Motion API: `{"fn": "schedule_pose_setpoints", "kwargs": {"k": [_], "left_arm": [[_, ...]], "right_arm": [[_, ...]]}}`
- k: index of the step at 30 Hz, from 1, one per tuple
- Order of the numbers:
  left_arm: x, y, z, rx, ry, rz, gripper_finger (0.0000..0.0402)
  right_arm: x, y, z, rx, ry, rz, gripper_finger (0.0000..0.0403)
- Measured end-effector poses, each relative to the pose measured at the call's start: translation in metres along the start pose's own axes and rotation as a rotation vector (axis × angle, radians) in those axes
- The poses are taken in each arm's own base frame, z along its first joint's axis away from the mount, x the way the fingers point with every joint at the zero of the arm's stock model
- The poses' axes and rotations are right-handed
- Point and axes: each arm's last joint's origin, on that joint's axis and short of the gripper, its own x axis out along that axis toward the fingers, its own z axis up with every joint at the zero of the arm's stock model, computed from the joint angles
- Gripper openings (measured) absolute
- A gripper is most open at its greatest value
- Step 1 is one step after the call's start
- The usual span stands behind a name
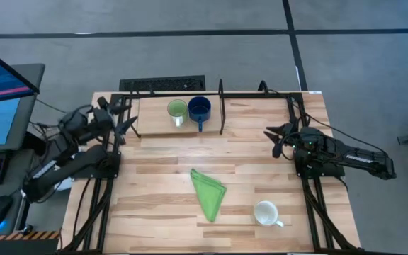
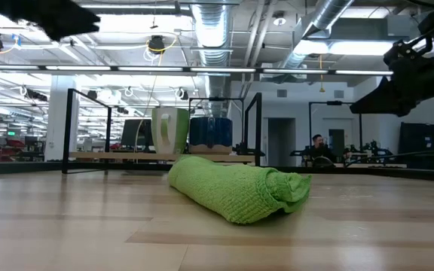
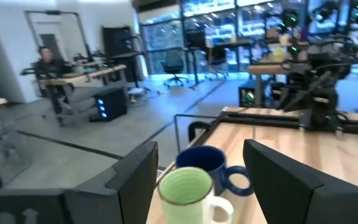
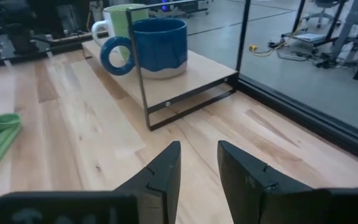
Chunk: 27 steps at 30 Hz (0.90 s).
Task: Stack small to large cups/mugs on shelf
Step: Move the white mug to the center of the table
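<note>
High view, shelf: the shelf point(image 1: 154, 122) is seen along the upper middle of the frame, with the green mug point(image 1: 177, 110) and the blue mug point(image 1: 199, 108) set touching or nearly so on its wooden base.
High view, white mug: the white mug point(image 1: 265, 212) is seen alone on the table point(image 1: 154, 184) at the lower right, well apart from the shelf, with the green cloth point(image 1: 209, 193) between them.
High view, arms: the left gripper point(image 1: 125, 125) is held at the left end of the shelf and the right gripper point(image 1: 278, 136) at the right of the frame; neither is closed on anything.
Low view, risk: the cloth is seen filling the centre foreground. If the white mug is carried low, it could be snagged on the cloth.
Left wrist view, pincer: the left fingers point(image 3: 278, 174) are seen spread wide at the bottom of the frame, released, with both shelved mugs between them close ahead.
Left wrist view, risk: the green mug could be knocked over by a forward reach.
Right wrist view, pincer: the right fingers point(image 4: 160, 171) are parted with a narrow gap, empty, at the bottom centre.
Right wrist view, risk: the black rod frame stands in front of the blue mug at upper centre. A mug brought in could be struck against it, and little free base is judged left beside the blue mug's handle.
</note>
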Motion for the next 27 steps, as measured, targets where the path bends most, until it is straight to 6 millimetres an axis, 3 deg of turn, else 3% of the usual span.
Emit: {"fn": "schedule_pose_setpoints", "kwargs": {"k": [6, 10, 16, 23, 27], "left_arm": [[-0.008, -0.003, -0.035, -0.027, -0.029, 0.066, 0.0229], [-0.001, -0.004, -0.053, -0.05, 0.029, 0.063, 0.0229], [0.003, -0.004, -0.064, -0.053, 0.054, 0.1, 0.0229], [0.004, -0.004, -0.066, -0.053, 0.057, 0.1, 0.0229], [0.004, -0.004, -0.066, -0.052, 0.058, 0.1, 0.0229]], "right_arm": [[0.0, 0.001, 0.0, 0.002, 0.003, 0.037, 0.0127], [0.0, 0.002, 0.0, 0.003, 0.003, 0.057, 0.0127], [-0.002, 0.006, 0.004, 0.012, -0.023, 0.157, 0.0127], [-0.02, 0.012, 0.036, 0.041, -0.108, 0.332, 0.0127], [-0.033, 0.017, 0.062, -0.052, -0.153, 0.405, 0.0127]]}}
